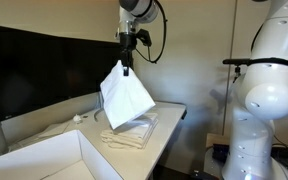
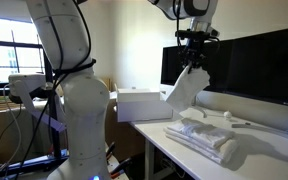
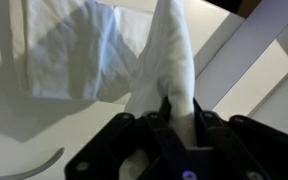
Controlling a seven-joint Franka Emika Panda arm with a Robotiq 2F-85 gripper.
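- Up in the air goes the white cloth (image 1: pixel 126 95), dangling from one pinched corner and touching nothing below.
- It hangs slack and creased, spreading wider toward its lower edge.
- In the wrist view the bunched corner sits clamped in the gripper (image 3: pixel 169 108).

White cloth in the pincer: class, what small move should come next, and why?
Probably carry it over toward the open white box: the pincer, shut on the white cloth, holds it hanging above the stack of folded cloths on the table.

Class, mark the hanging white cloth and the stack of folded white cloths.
Hanging white cloth (image 1: pixel 124 95): in an exterior view, its middle.
Stack of folded white cloths (image 1: pixel 134 136): in an exterior view, top layer.
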